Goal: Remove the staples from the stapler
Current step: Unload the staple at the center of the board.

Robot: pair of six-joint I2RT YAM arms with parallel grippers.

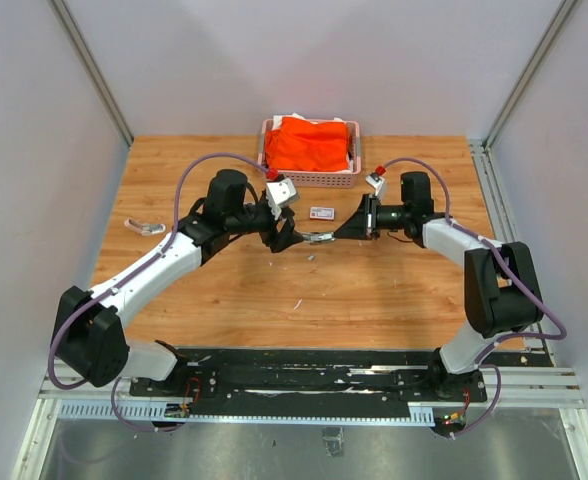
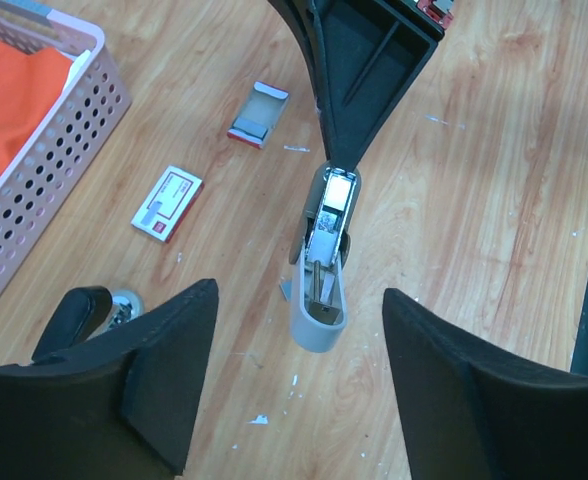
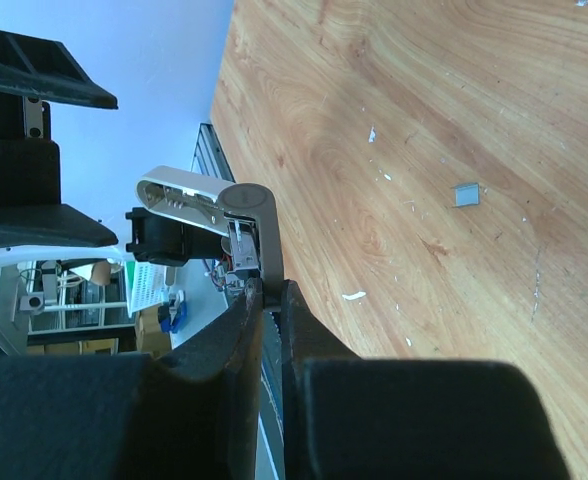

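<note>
Lying loose on the bare wood, a short silvery-grey strip of staples [image 3: 466, 194] sits at the right of the right wrist view, apart from everything else, with a few pale flecks scattered around it. Left of it in that view the stapler [image 2: 320, 325] is lifted off the table [image 1: 224, 290] with its grey body swung open. Bright metal shows inside its channel, but I cannot tell whether that is more staples. The right gripper [image 3: 272, 290] is clamped tight on the stapler's dark end, fingers pressed together around it. The left gripper [image 2: 299, 290] is spread wide, and the stapler's rounded grey end hangs between its two fingers with clear space on both sides. In the overhead view the two arms meet at the centre of the table. Just above them lies a flat white box [image 2: 167, 203] with a red label, and the left wrist view shows a small open box [image 2: 258, 114] nearby. A pink basket [image 1: 334, 180] holding an orange cloth [image 1: 309, 145] stands at top centre.
</note>
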